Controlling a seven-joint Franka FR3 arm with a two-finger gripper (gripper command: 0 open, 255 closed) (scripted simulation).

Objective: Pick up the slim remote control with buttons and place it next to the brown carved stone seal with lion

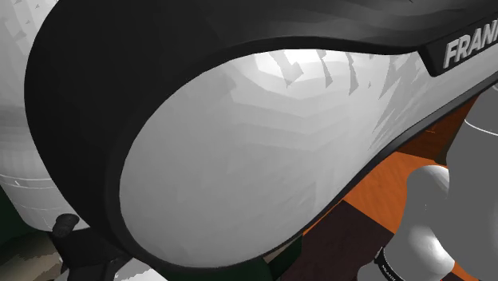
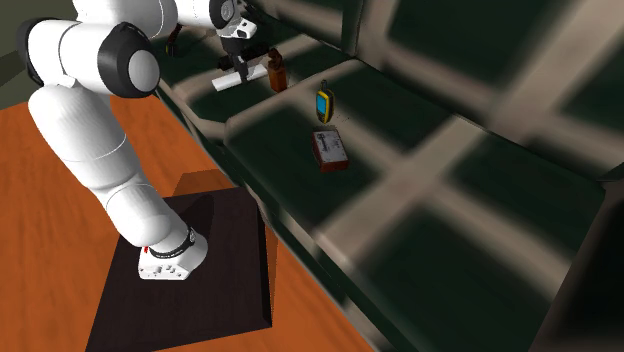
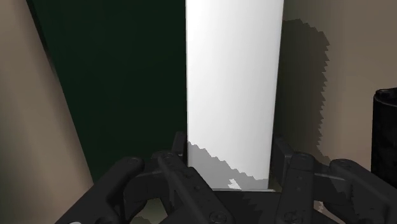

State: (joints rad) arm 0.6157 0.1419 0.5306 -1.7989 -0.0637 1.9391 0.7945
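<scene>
Seen along the gripper (image 3: 230, 147): opened no wider than the slim remote control (image 3: 234, 83), drawn here as a plain white slab with no buttons showing. Clasping that slab near its closer end, one black finger (image 3: 179, 149) set against each long edge, with nothing else between the two. Throwing a jagged shadow across the clasped end. Underneath, a dark green surface (image 3: 127, 76) crossed by pale tan bands; cannot tell whether the slab is lifted clear of it or resting on it.

In the second exterior view, placed just beside the brown seal (image 2: 277, 75), on that view's left of it: the same white slab, lengthwise toward the seal, its nearer end so close that touching or apart cannot be told. Directly above it, the black hand, pointing down.

On that view's right of the seal and nearer the camera, a yellow-and-blue handheld device (image 2: 323, 104). Farther from the seal along the same line, a flat reddish-brown box (image 2: 329, 148). Well apart from the seal, a dark stand (image 2: 190, 265) on an orange floor (image 2: 60, 180).

Close against the shoulder camera, a white-and-black arm link (image 1: 239, 160).
</scene>
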